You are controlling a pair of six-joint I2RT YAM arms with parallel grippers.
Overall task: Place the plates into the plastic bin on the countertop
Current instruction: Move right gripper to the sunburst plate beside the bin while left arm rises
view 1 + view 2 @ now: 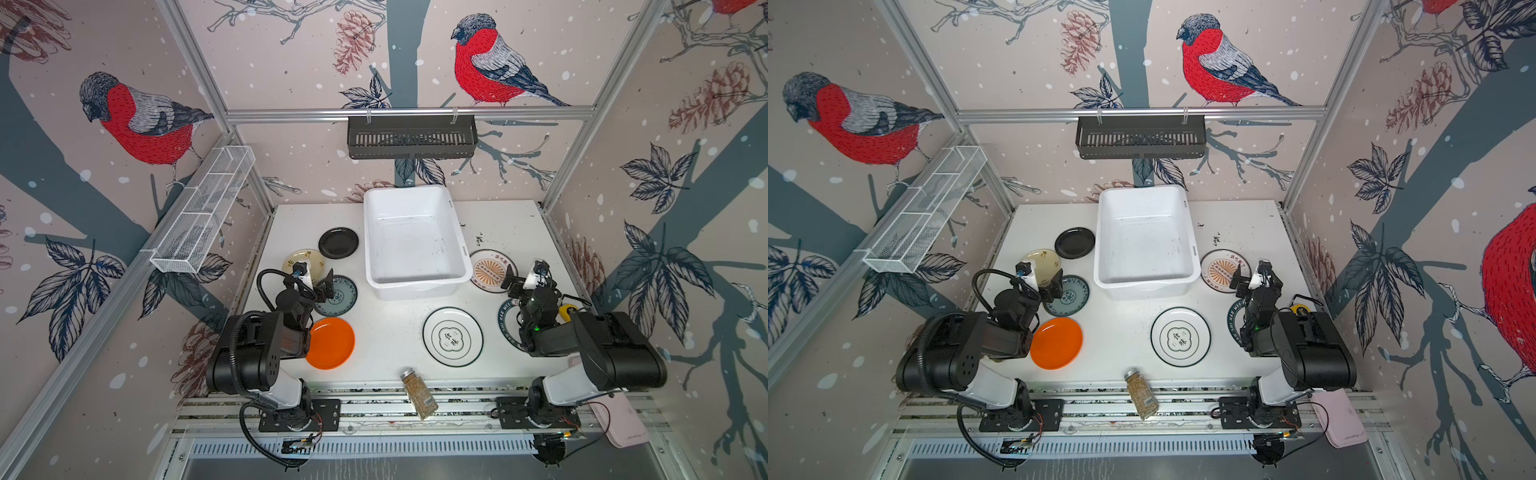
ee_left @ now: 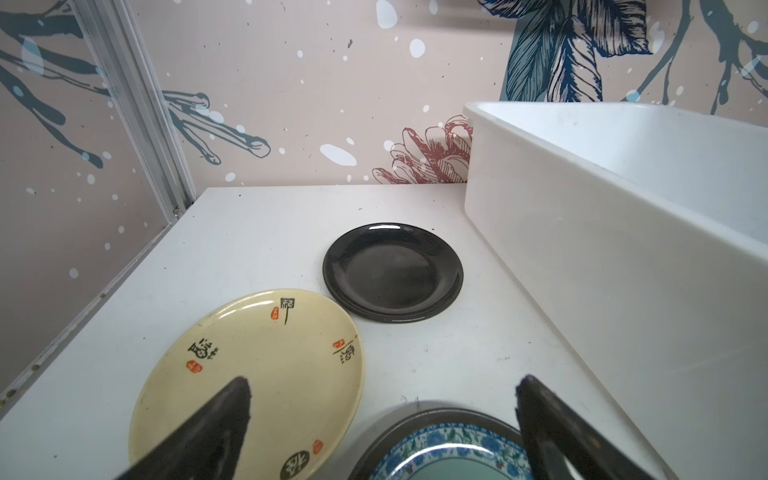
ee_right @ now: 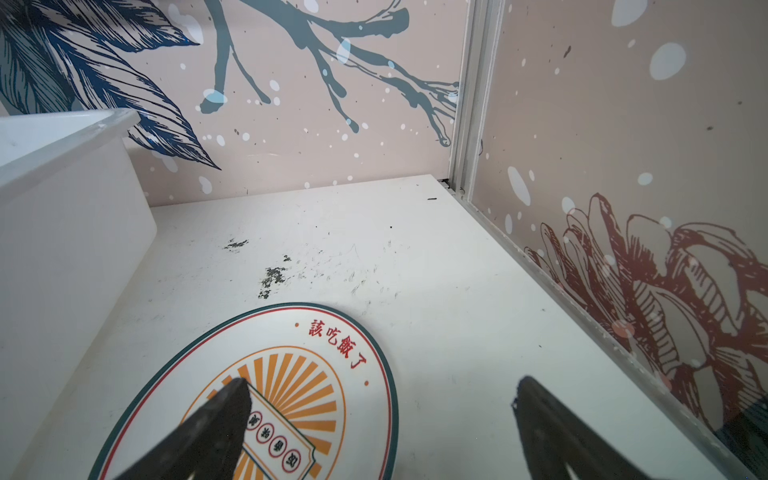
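Progress nil. Both top views: large white rectangular plastic bin (image 1: 411, 249) empty on speckled white countertop (image 1: 386, 328); seven round plates (image 1: 330, 343) outside it. Left wrist: left gripper (image 2: 384, 380) wide, empty, partly over cream lettered plate (image 2: 282, 361). Right wrist: right gripper (image 3: 383, 381) wide, empty, over orange-sunburst plate (image 3: 299, 374) rim.

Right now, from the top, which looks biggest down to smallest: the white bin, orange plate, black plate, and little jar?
In a top view:
1. white bin
2. orange plate
3. black plate, but it lies farther back, so it may really match the orange one
4. jar
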